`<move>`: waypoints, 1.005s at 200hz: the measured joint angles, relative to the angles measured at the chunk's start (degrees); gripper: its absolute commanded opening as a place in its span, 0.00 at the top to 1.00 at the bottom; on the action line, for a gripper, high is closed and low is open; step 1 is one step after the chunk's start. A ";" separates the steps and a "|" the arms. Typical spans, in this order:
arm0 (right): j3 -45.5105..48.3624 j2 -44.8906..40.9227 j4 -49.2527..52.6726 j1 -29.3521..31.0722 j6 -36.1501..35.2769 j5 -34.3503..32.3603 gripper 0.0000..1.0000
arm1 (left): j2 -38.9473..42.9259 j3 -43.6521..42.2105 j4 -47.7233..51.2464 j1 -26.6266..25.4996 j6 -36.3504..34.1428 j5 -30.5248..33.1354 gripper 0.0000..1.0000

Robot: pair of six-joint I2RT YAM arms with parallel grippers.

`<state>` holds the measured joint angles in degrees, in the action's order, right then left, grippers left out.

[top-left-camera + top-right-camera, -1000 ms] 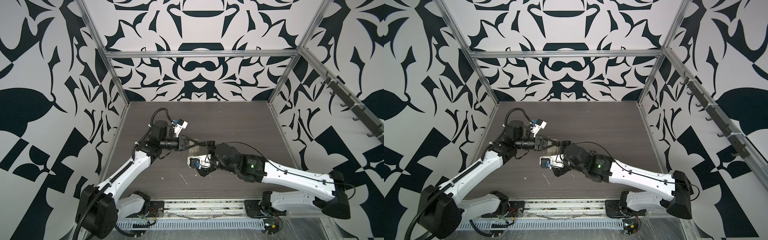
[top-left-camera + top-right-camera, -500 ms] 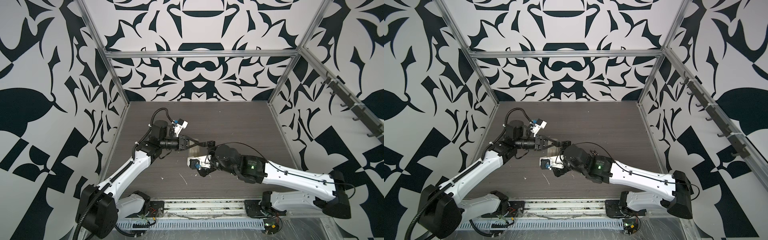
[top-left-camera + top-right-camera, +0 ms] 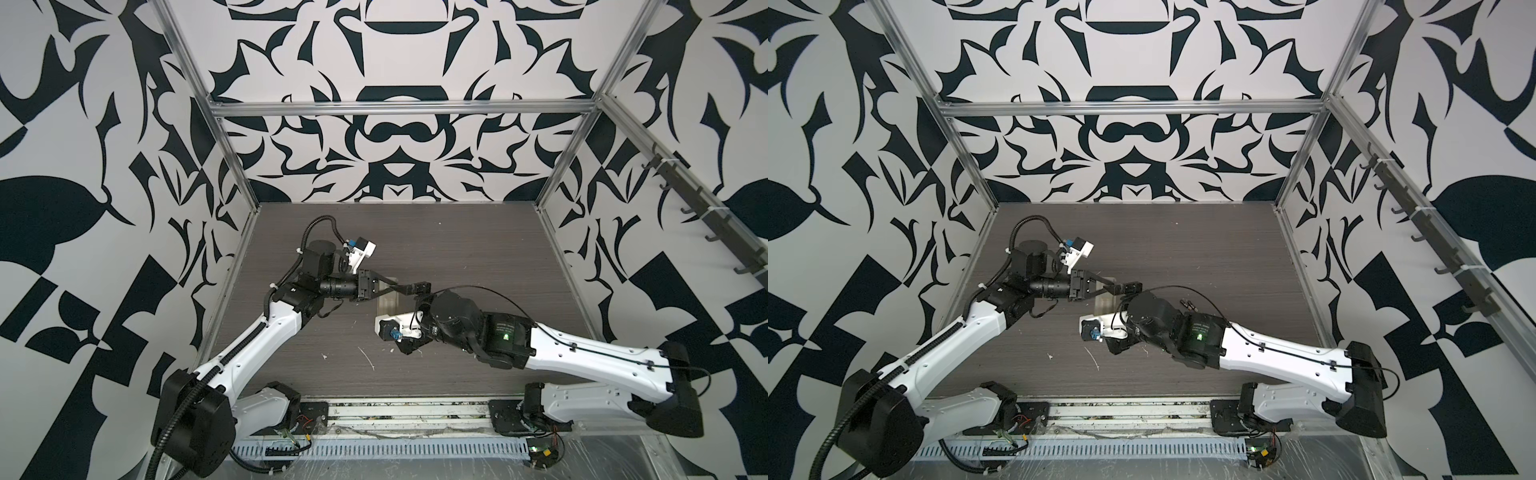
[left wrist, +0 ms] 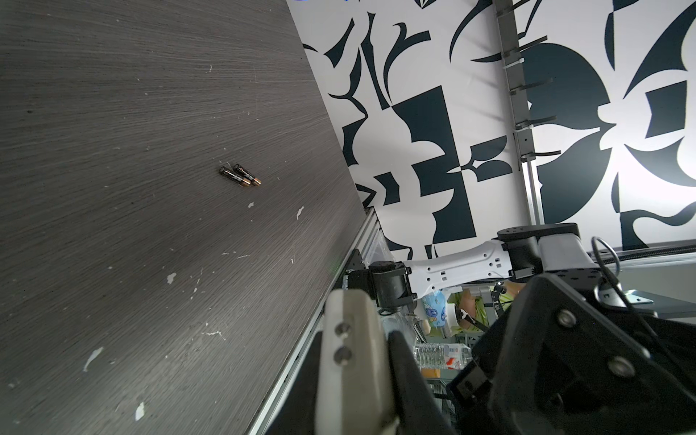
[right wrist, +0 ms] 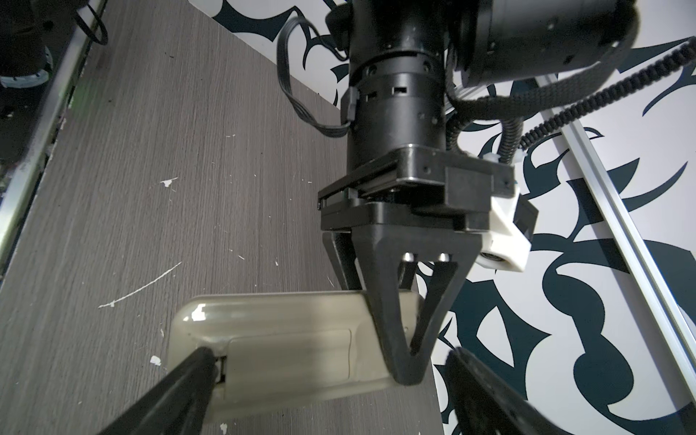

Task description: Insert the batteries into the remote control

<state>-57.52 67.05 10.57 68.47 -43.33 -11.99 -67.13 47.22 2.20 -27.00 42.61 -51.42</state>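
The left jaws pinch the smooth, round-cornered plastic remote control (image 5: 286, 320) — right jaws spread wide apart.

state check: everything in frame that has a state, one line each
remote control: back showing, clamped at one end.
battery cover: still on the remote control.
left hand: shut on the remote control's end.
right hand: open, one tip at the battery cover's edge.
batteries: not loaded, side by side on the table.
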 measured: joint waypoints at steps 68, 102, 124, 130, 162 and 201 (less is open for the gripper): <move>0.28 -0.26 -0.15 0.33 -0.22 -0.72 0.01 | 0.00 0.00 0.04 0.00 0.00 0.22 1.00; 0.37 -0.26 -0.22 0.55 -0.35 -1.03 0.02 | 0.00 0.00 0.15 0.00 -0.02 0.24 1.00; 0.59 -0.26 -0.55 0.66 -0.39 -1.40 0.02 | 0.00 0.00 0.22 0.00 -0.04 0.44 1.00; 0.59 -0.26 -0.57 0.66 -0.39 -1.46 0.02 | 0.00 0.00 0.22 0.00 -0.04 0.50 1.00; 0.70 -0.28 -0.63 0.70 -0.42 -1.81 0.02 | 0.00 0.00 0.22 0.00 -0.02 0.81 1.00; 1.07 -0.90 -0.90 0.92 -0.50 -2.16 0.02 | 0.00 0.00 0.22 -0.02 0.02 0.83 1.00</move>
<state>-56.45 66.15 9.67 69.38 -43.83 -14.15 -67.13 47.22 2.42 -27.03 42.63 -50.59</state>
